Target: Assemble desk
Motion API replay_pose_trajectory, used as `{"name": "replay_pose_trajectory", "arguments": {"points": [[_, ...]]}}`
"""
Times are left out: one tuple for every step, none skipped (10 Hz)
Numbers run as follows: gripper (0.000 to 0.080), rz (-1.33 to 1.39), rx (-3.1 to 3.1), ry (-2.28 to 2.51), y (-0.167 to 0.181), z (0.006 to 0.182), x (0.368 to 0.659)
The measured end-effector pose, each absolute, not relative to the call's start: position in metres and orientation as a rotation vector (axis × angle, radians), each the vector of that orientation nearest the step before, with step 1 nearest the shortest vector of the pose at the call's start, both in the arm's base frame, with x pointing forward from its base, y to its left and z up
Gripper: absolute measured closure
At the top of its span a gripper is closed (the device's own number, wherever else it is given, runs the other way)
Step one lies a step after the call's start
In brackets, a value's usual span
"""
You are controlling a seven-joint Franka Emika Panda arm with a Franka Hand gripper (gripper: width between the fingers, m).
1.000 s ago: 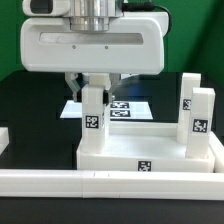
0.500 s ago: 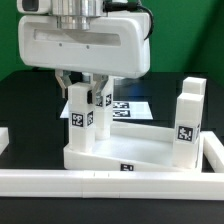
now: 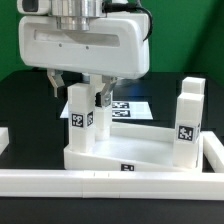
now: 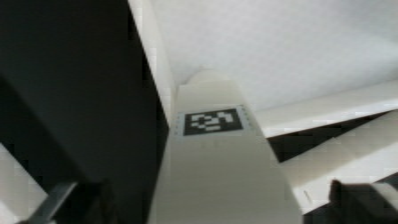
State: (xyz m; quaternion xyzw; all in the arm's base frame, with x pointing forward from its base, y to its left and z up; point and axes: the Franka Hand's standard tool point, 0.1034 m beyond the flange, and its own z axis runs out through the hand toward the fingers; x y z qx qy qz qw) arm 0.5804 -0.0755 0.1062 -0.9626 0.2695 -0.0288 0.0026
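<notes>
The desk's white rimmed tabletop [image 3: 140, 150] lies on the black table. One white leg block [image 3: 80, 118] with a tag stands upright on the tabletop's corner at the exterior view's left. My gripper [image 3: 79, 90] hangs right over it, open, with one finger [image 3: 55, 82] off each side and a gap to the block. In the wrist view the same leg block [image 4: 214, 130] runs up between my dark fingertips [image 4: 365, 195] without touching them; my gripper [image 4: 210, 208] holds nothing. Two more leg blocks [image 3: 189, 118] stand at the tabletop's right end.
The marker board [image 3: 132, 106] lies flat behind the tabletop. A long white rail [image 3: 110, 182] runs along the front, and another rail [image 3: 214, 158] closes the exterior view's right side. A short white piece [image 3: 4, 138] sits at the left edge.
The leg block and the tabletop shifted toward the exterior view's left with my gripper. Since then the fingers have spread apart and let go of the leg block, which stays upright.
</notes>
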Motion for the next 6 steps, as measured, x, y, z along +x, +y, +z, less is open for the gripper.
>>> {"name": "replay_pose_trajectory", "arguments": {"points": [[0.0166, -0.089, -3.015, 0.858, -0.072, 0.106, 0.581], [0.0153, -0.089, -3.008, 0.874, -0.066, 0.108, 0.583], [0.0153, -0.071, -2.993, 0.932, -0.055, 0.110, 0.583], [0.0153, -0.075, -2.999, 0.903, -0.054, 0.109, 0.583], [0.0150, -0.073, -2.999, 0.904, -0.054, 0.109, 0.583], [0.0150, -0.073, -2.999, 0.903, -0.054, 0.108, 0.583]]}}
